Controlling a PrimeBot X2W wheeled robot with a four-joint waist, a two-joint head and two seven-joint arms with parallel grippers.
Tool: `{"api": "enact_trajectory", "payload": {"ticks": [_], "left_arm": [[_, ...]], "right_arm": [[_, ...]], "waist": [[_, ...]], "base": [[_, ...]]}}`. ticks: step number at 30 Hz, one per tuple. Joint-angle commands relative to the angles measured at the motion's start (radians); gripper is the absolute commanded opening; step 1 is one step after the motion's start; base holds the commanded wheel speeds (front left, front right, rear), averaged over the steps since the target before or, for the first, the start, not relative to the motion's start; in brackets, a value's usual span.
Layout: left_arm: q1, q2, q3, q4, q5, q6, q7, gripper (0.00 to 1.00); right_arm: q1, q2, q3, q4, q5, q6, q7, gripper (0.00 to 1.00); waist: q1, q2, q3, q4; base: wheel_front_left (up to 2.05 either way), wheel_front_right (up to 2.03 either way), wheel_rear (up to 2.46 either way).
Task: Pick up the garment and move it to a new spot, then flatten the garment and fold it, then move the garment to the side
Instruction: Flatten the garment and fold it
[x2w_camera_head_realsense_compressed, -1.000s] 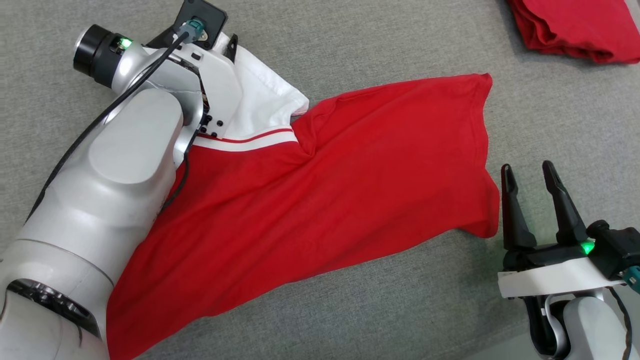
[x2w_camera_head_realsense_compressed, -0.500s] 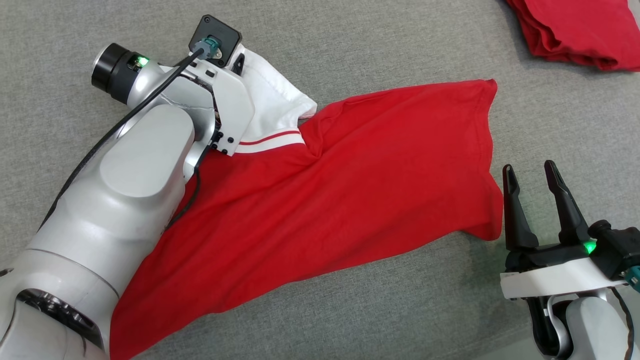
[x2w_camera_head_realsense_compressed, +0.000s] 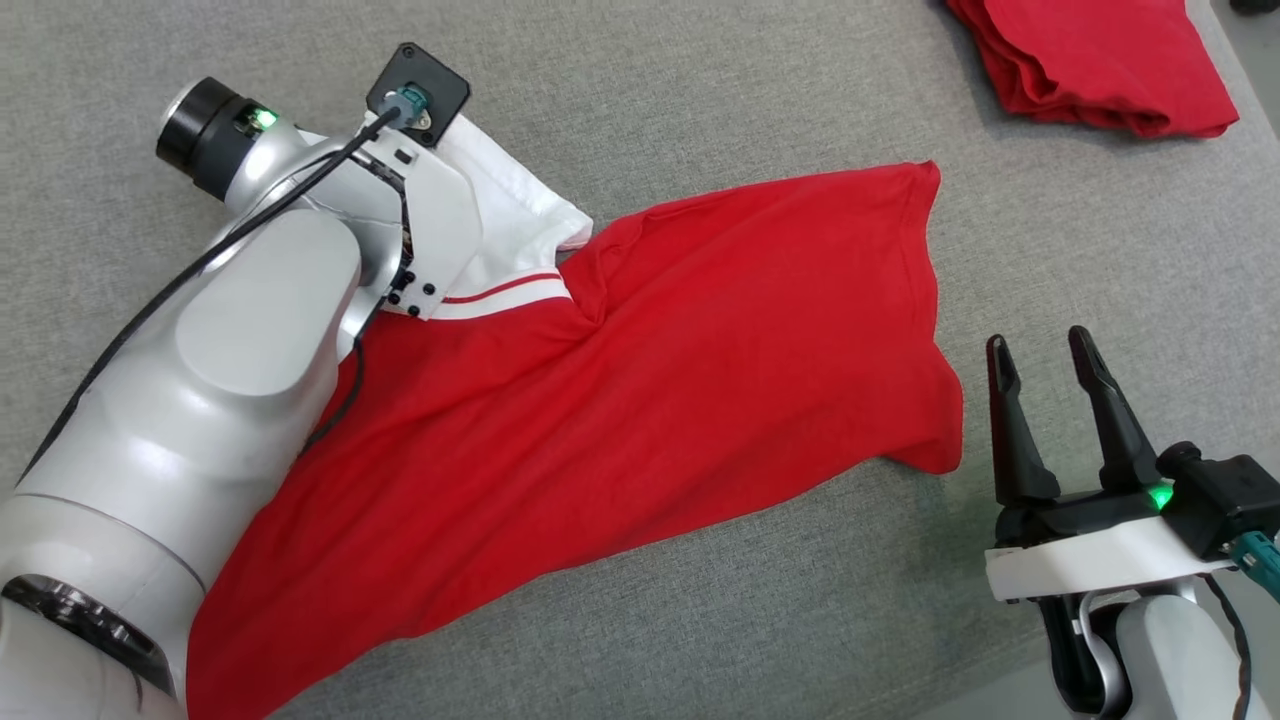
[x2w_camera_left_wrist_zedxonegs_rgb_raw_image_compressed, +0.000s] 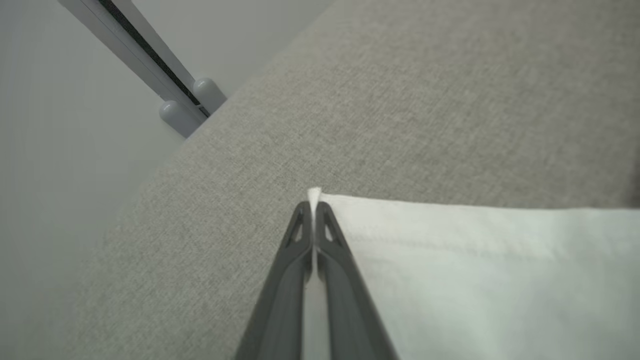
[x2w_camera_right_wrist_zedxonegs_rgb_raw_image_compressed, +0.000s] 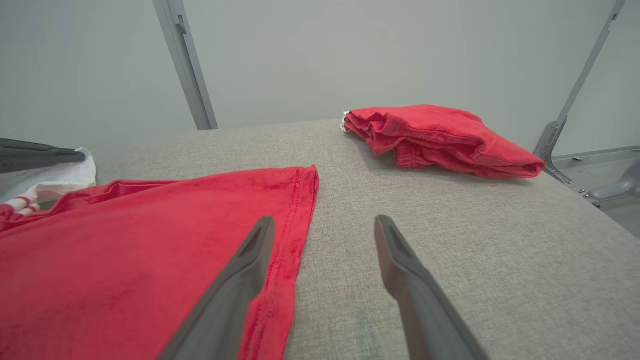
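At the far left, the pale left arm (x2w_camera_head_realsense_compressed: 260, 320) reaches up and across the grey fabric-covered table (x2w_camera_head_realsense_compressed: 700, 90), lying over the shoulder end of the red polo shirt (x2w_camera_head_realsense_compressed: 650, 400). The left gripper (x2w_camera_left_wrist_zedxonegs_rgb_raw_image_compressed: 313, 206) is clenched: in the left wrist view its two dark fingers meet tip to tip, with a thin sliver of the white sleeve (x2w_camera_head_realsense_compressed: 510, 205) pinched between them at the sleeve's corner. From the head camera those fingers are hidden behind the wrist housing, so I cannot tell whether the pinched corner is raised off the table.

The shirt lies spread in a rough diagonal, from the lower left corner of the head view, under the arm, up to a hem corner at the upper right. A red-striped white band edges the white sleeve where it joins the red body, and a crease puckers the cloth just right of it. The body is mostly flat, with soft ripples near the hem.

Right of the hem, the right gripper (x2w_camera_head_realsense_compressed: 1040, 345) stands released, fingers spread with nothing between them, near the shirt's lower hem corner but apart from it.

At the upper right, a folded red garment (x2w_camera_head_realsense_compressed: 1090, 60) sits well apart from the shirt.
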Motion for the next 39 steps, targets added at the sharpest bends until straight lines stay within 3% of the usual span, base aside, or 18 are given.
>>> {"api": "enact_trajectory", "payload": {"ticks": [1,9,15,26,39], "left_arm": [[-0.007,0.005,0.011,-0.022,-0.003,0.009,-0.036,0.0],[0.027,0.075,0.075,-0.161,-0.073,-0.008,-0.08,0.0],[0.105,0.186,0.106,-0.353,-0.115,0.024,-0.037,0.0],[0.214,0.315,0.115,-0.657,-0.122,0.14,0.063,0.0],[0.244,0.369,0.108,-0.774,-0.119,0.189,0.118,0.0]], "right_arm": [[-0.001,-0.006,-0.007,-0.002,0.002,-0.001,0.0,1.0],[-0.062,-0.067,0.018,0.1,0.07,-0.001,0.0,1.0],[-0.264,-0.141,0.125,0.371,0.125,-0.001,0.102,1.0],[-0.537,-0.103,0.2,0.641,0.272,-0.001,0.371,1.0],[-0.668,-0.104,0.225,0.79,0.339,-0.001,0.436,1.0]], "waist": [[0.0,0.0,-0.015,0.012],[0.0,0.0,-0.064,0.052],[0.0,0.0,-0.103,0.069],[0.0,0.0,-0.119,0.095],[0.0,0.0,-0.107,0.122]], "base": [[0.0,0.0,0.0],[0.0,0.0,0.0],[0.0,0.0,0.0],[0.0,0.0,0.0],[0.0,0.0,0.0]]}}
